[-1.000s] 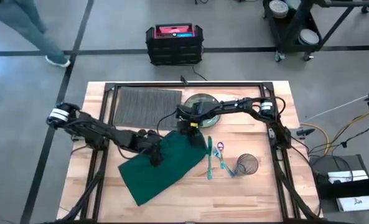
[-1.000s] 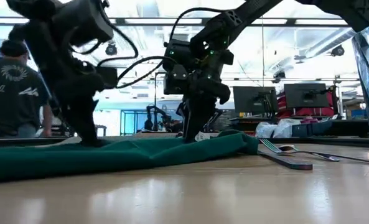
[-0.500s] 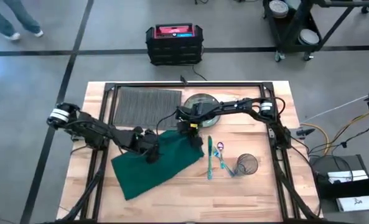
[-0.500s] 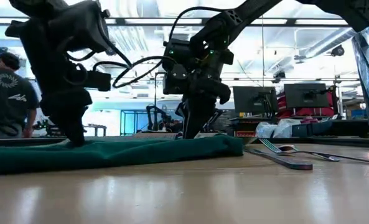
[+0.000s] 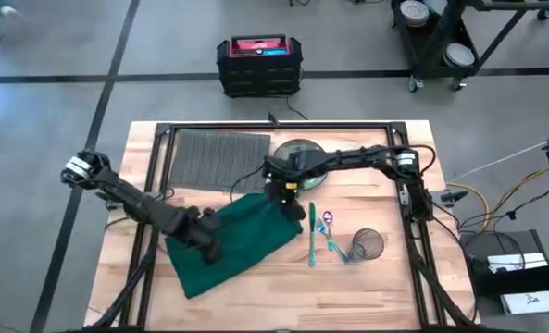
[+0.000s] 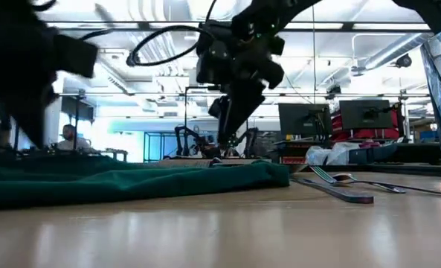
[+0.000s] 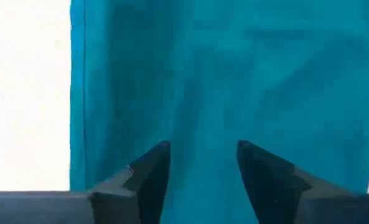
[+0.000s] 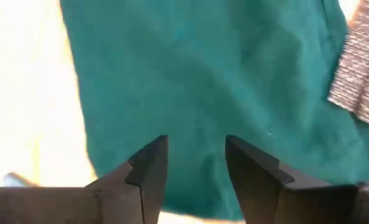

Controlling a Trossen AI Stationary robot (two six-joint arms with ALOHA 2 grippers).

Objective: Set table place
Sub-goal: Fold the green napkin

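Note:
A dark green cloth napkin (image 5: 242,245) lies crumpled flat on the table (image 5: 385,287), in front of the dark grey ribbed placemat (image 5: 217,157). My left gripper (image 5: 209,248) hovers open over the napkin's left part (image 7: 234,74). Over the napkin's far right corner (image 8: 203,81) my right gripper (image 5: 276,191) is open, its fingertips just above the cloth in the low view (image 6: 220,152). A strip of the placemat (image 8: 358,81) shows in the right wrist view. A grey plate (image 5: 297,151) sits on the table to the right of the placemat.
Cutlery with green and blue handles (image 5: 316,231) lies to the right of the napkin, also in the low view (image 6: 339,186). A wire cup (image 5: 367,245) stands farther right. A black and red case (image 5: 258,63) sits on the floor beyond the table.
My left gripper has gone toward the table's left and near edges, and the napkin's left part has slid that way with it while the right part shifted left a little. My right gripper has risen a little off the napkin's far corner.

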